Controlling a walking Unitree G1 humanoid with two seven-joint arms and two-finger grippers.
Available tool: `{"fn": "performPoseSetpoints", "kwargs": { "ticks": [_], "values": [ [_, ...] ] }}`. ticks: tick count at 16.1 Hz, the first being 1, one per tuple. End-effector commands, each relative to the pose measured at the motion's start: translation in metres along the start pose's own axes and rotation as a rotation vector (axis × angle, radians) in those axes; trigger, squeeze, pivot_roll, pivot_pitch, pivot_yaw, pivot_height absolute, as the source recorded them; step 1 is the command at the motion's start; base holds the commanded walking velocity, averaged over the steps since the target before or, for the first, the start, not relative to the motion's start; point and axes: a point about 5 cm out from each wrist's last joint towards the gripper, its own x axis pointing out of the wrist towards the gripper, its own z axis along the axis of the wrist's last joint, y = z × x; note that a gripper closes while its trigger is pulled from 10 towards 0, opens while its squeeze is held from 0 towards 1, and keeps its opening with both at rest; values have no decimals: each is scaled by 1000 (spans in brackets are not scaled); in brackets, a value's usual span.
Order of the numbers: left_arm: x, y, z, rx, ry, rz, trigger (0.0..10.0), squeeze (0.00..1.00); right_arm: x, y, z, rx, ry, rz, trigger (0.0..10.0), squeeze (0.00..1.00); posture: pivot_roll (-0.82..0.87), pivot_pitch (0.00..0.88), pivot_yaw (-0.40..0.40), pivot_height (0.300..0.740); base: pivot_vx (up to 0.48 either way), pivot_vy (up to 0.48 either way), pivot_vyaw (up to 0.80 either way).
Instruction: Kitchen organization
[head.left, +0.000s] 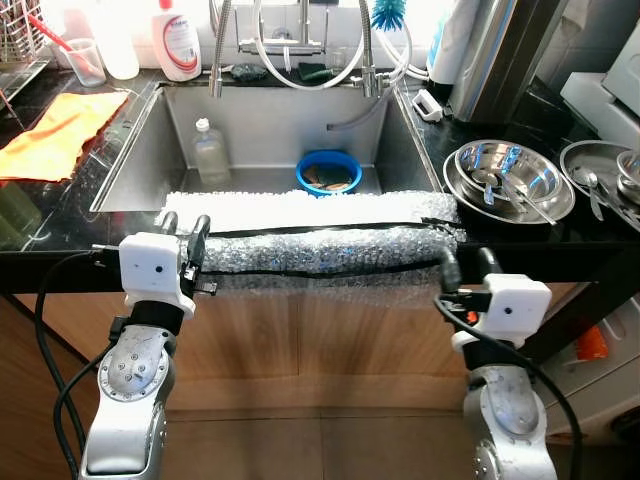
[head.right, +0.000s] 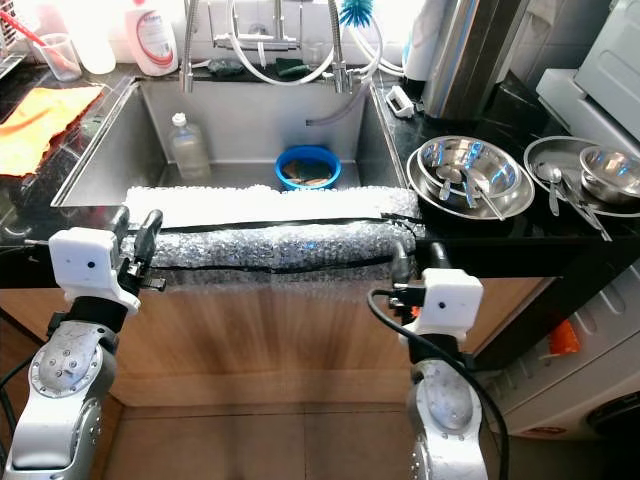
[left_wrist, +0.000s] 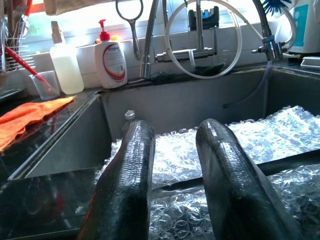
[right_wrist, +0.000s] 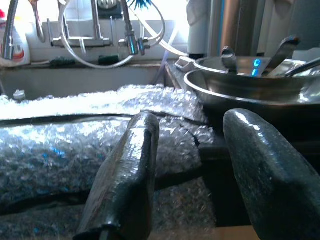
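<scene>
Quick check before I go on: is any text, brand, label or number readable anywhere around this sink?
No text can be read.
White pump bottle with a red and blue label: its print is too blurred to read.
White container with a teal label at the counter's right end: its print is too small to read.
Clear plastic bottle in the sink: no legible label.

Clear bubble wrap (head.left: 320, 245) has black stripes. An orange cloth (head.left: 55, 135) lies on the black tabletop (head.left: 60, 215). In the grey sink (head.left: 130, 160) sits a blue bowl (head.left: 329, 171). Silver bowls (head.left: 508, 180) gleam.
</scene>
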Motion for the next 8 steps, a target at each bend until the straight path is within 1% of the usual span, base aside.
{"fn": "performPoseSetpoints", "kwargs": {
  "ticks": [1,3,5,7,8],
  "values": [
    [1,2,-1,-11,3,-6,10000,0,2,-1,8,10,-26,-10,10000,0,-1,32,7,740,0,0,0],
    [3,4,-2,-17,9,-8,10000,0,4,-2,9,9,-26,-18,10000,0,4,20,9,740,0,0,0],
    [6,5,-3,-21,16,-19,10000,0,4,-1,8,5,-1,-13,10000,0,-1,9,2,740,0,0,0],
    [4,2,-5,-28,23,-27,10000,0,4,-2,8,-5,3,16,10000,0,-7,9,-5,740,0,0,-800],
    [1,1,-7,-31,34,-31,10000,0,5,-4,9,-18,3,30,10000,0,-7,6,-10,740,0,0,-800]
  ]
}}
